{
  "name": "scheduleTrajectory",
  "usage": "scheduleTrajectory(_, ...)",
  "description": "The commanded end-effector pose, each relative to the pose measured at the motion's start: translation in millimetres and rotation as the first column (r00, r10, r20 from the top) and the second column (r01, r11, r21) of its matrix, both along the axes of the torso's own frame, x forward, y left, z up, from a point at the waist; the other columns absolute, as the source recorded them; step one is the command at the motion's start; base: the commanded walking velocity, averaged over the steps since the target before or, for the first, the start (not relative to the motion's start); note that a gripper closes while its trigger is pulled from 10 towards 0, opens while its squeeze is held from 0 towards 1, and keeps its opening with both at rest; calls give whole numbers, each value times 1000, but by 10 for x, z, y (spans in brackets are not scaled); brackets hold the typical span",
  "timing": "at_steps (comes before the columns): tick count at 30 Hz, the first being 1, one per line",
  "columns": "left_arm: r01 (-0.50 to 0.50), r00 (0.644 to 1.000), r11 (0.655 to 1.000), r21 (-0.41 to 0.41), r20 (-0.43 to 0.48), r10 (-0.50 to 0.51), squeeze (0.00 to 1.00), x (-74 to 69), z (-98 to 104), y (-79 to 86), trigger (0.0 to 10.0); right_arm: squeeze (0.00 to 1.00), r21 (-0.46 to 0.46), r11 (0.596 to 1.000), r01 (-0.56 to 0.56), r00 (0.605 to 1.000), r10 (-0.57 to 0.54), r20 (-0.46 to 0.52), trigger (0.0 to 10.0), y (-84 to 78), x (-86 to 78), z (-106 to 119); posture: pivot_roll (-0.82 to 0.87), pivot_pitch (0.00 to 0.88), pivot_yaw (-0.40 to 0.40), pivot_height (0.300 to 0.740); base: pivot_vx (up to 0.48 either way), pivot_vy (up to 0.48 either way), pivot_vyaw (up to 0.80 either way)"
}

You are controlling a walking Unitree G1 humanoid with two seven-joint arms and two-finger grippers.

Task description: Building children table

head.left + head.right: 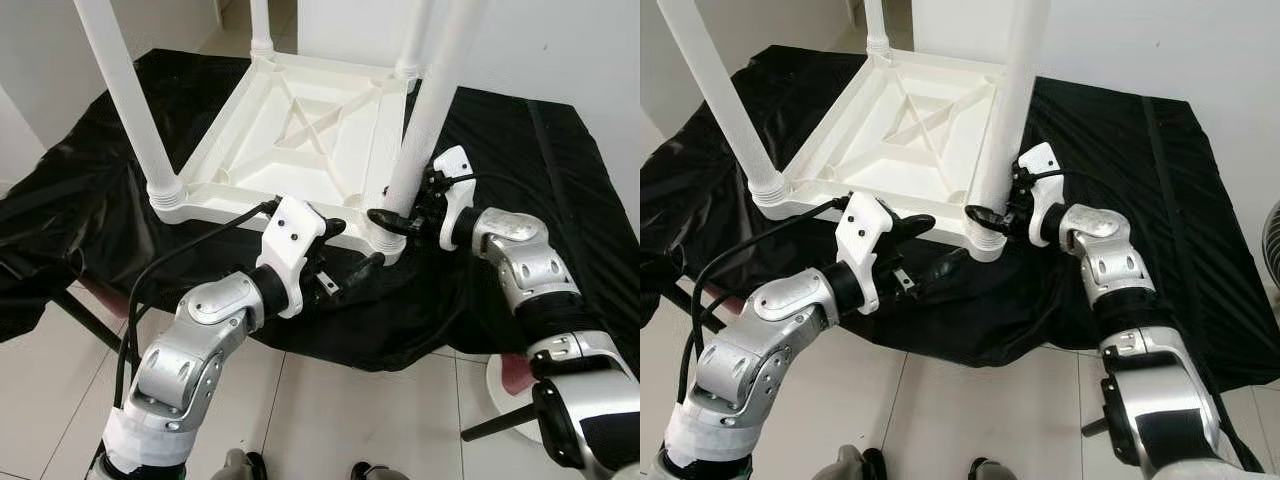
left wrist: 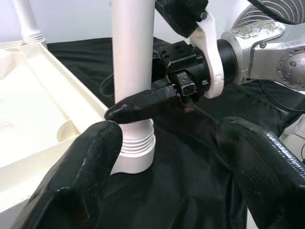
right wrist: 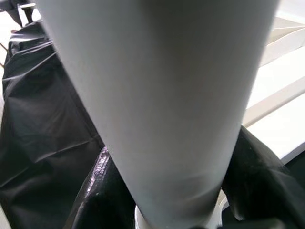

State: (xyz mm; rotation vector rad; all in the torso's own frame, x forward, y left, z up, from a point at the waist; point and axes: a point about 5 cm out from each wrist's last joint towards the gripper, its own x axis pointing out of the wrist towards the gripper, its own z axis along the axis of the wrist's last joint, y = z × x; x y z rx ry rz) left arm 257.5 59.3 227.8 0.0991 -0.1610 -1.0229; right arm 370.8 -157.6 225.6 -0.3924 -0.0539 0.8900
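Left gripper [image 1: 345, 250] sits nearest, at the near edge of the upturned white table top [image 1: 300, 130], fingers spread apart with nothing between them; one fingertip reaches the rim, the other points toward the near right corner socket [image 1: 385, 243].

Right gripper [image 1: 395, 218] is just beyond, fingers closed around the base of the near right leg [image 1: 425, 110], right above the threaded collar where the leg meets the socket (right wrist view: leg [image 3: 162, 109] runs between both black fingers [image 3: 102, 191]). Left wrist view shows the same leg [image 2: 132, 52] standing in its socket with one right fingertip pressed to its front.

Table top lies upside down on a black sheet [image 1: 510, 160] that drapes over the edge of a table, clear of the white tiled floor [image 1: 330, 420]. Underside ribs form a cross.

Near left leg [image 1: 125, 95] stands upright in its corner. Farther back, a third leg [image 1: 261, 25] rises at the far corner.
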Motion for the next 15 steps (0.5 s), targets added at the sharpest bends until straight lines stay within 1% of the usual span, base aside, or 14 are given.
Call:
scheduleTrajectory(1,-47,999,999,-7,-10,47,0,21,-33,13,10000,0,-8,998,-58,998,58,4,0,155,-43,-36,-62,138,27,740,0,0,0)
scheduleTrajectory(4,-50,999,999,-7,-12,49,0,17,-39,18,10000,0,-5,1000,26,999,-26,26,0,190,-9,-84,-62,138,27,740,0,0,0)
scheduleTrajectory(5,-50,999,999,-7,-12,49,0,17,-39,18,10000,0,-5,1000,26,999,-26,26,0,190,-9,-84,-62,138,27,740,0,0,0)
scheduleTrajectory(7,-54,998,999,-7,-14,53,0,13,-43,21,10000,0,41,982,185,982,-187,35,0,190,43,-134,-60,145,21,740,0,0,0)
scheduleTrajectory(8,-56,998,998,-6,-15,55,0,10,-48,23,10000,0,61,959,277,959,-280,43,0,185,53,-159,-57,149,19,740,0,0,0)
scheduleTrajectory(9,-56,998,998,-6,-15,55,0,10,-48,23,10000,0,61,959,277,959,-280,43,0,185,53,-159,-57,149,19,740,0,0,0)
scheduleTrajectory(10,-60,998,998,-2,-17,59,0,8,-57,27,10000,0,100,902,419,905,-424,36,0,155,68,-192,-59,150,17,740,0,0,0)
scheduleTrajectory(11,-60,998,998,-2,-17,59,0,8,-57,27,10000,0,100,902,419,905,-424,36,0,155,68,-192,-59,150,17,740,0,0,0)
scheduleTrajectory(12,-61,998,998,0,-18,61,0,8,-61,29,10000,0,116,873,473,878,-479,25,0,136,75,-203,-59,150,17,740,0,0,0)
scheduleTrajectory(13,-63,998,998,1,-19,63,0,11,-63,29,10000,0,162,801,577,811,-585,-1,0,105,64,-223,-59,150,17,740,0,0,0)
scheduleTrajectory(15,-62,998,998,0,-20,62,0,12,-65,27,10000,0,212,689,693,712,-700,-55,0,70,27,-268,-61,148,16,740,0,0,0)
